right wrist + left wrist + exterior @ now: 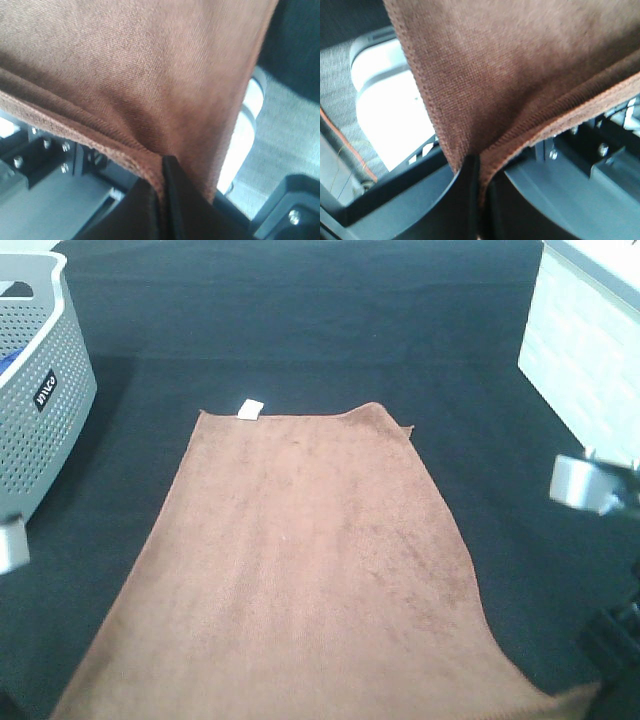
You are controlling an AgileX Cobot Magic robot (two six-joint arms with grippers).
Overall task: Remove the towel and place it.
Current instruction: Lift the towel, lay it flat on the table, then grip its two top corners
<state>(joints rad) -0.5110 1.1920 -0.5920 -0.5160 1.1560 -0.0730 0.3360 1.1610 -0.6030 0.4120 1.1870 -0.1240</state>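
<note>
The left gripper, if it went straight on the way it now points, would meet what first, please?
The large brown fuzzy microfibre towel: the left gripper is shut on its hemmed edge, and the towel fills the line ahead. What lies behind the towel is hidden.

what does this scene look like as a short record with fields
towel: brown, spread lengthwise on the black cloth, near end running out of the high view
tag: white, at the towel's far left corner
left gripper: shut on a towel edge
right gripper: shut on a towel edge
basket: grey, far left, apart from the towel
</note>
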